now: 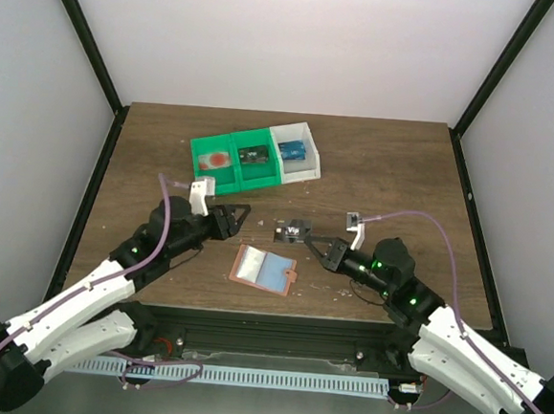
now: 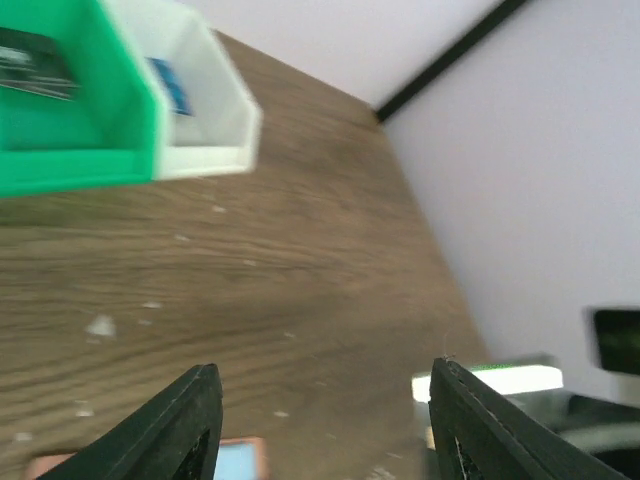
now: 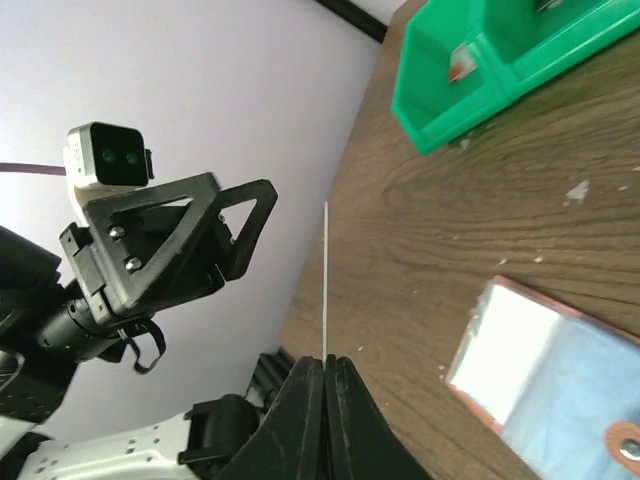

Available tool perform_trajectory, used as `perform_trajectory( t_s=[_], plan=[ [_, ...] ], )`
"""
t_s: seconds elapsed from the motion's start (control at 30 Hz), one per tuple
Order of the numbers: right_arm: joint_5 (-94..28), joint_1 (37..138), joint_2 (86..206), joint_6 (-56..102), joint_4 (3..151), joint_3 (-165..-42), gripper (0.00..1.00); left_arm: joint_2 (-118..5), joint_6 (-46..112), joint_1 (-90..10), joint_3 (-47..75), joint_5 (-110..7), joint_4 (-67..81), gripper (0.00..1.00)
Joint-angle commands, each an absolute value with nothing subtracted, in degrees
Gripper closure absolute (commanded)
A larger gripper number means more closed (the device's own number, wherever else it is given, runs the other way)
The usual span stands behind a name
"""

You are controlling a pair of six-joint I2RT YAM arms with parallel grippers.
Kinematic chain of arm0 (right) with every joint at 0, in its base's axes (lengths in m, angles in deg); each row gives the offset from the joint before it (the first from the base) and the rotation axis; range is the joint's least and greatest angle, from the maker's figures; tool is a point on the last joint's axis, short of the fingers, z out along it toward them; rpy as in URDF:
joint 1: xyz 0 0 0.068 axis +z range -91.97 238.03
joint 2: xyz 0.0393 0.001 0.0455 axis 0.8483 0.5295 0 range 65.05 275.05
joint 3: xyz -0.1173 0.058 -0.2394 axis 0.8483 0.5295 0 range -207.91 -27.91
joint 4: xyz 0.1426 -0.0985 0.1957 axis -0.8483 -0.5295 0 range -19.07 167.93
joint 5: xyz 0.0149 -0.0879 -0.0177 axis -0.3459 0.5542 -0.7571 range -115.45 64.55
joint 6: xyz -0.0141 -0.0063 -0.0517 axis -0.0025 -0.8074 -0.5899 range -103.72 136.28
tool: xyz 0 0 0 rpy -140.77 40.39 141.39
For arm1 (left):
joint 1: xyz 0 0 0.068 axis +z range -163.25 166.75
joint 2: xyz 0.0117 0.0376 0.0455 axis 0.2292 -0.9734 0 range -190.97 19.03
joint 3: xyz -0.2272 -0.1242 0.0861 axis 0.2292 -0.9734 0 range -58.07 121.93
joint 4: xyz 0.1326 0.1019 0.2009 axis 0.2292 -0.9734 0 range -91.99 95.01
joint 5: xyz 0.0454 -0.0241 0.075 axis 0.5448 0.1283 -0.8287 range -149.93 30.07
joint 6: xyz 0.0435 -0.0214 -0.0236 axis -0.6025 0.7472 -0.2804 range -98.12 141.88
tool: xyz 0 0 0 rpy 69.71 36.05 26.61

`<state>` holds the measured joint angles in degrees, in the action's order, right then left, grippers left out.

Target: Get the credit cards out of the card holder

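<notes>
Bench: brown wood (image 1: 386, 168), shut in by white walls (image 1: 271, 34) and black corner posts (image 1: 88, 48) on 3 sides.
Right jaws: pinched shut on a dark card (image 1: 292, 231) with pale lettering, gripped by 1 edge. The right wrist view shows it edge-on, as a thin pale line rising from the tips.
Left jaws: apart, with nothing between the 2 fingers (image 2: 190, 425) and mostly bare wood under the gap.
Between the jaws: a short strip of bare wood separates the left tips from the held card.
Card holder (image 1: 263, 268): open and flat, pale blue face up, salmon rim, tab on its right edge. It lies slightly askew between the 2 arms, near the front edge.
Bins: 2 green bins (image 1: 224, 177) and 1 white bin (image 1: 301, 169) sit touching in a row at the back. The white one holds a blue card (image 1: 292, 151).
Open room: bare wood on either side of the bins and along the right edge.
</notes>
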<state>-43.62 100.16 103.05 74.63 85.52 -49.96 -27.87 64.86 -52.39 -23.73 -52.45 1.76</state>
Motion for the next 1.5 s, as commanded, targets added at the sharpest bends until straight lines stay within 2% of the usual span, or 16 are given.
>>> perform_trajectory(
  t_s=[0.0,0.2,0.3,0.4,0.47,0.67,0.97,1.33,1.47],
  plan=[
    [-37.7,100.3,100.5,70.8,74.7,-53.2,1.00,-33.4,59.2,-51.2,-20.4,-68.3,-6.7,0.41],
    [-38.5,100.3,97.0,68.2,71.9,-53.9,1.00,-46.4,57.5,-43.4,-15.9,-67.3,-3.8,0.42],
    [-38.3,100.3,95.2,67.1,70.3,-54.4,1.00,-54.4,56.1,-41.5,-11.2,-68.6,-2.7,0.44],
    [-36.5,100.2,94.2,66.4,67.7,-55.7,1.00,-62.4,56.5,-39.4,-5.9,-63.1,0.8,0.50],
    [-36.2,100.3,94.1,65.6,65.3,-57.7,1.00,-67.3,56.6,-39.3,-3.2,-64.6,1.7,0.51],
    [-35.2,100.2,93.5,62.9,61.6,-61.1,1.00,-81.2,57.5,-39.1,6.5,-69.4,-2.4,0.47],
    [-36.2,100.3,92.8,64.5,63.6,-59.4,0.99,-87.5,54.5,-38.8,10.6,-76.7,-3.3,0.46],
    [-37.7,100.2,92.6,66.7,64.1,-58.1,1.00,-92.8,54.7,-38.7,13.2,-74.9,-0.7,0.53],
    [-37.6,100.3,92.6,67.2,64.4,-57.8,1.00,-92.9,55.2,-38.7,13.4,-74.7,-2.4,0.60]
  ],
)
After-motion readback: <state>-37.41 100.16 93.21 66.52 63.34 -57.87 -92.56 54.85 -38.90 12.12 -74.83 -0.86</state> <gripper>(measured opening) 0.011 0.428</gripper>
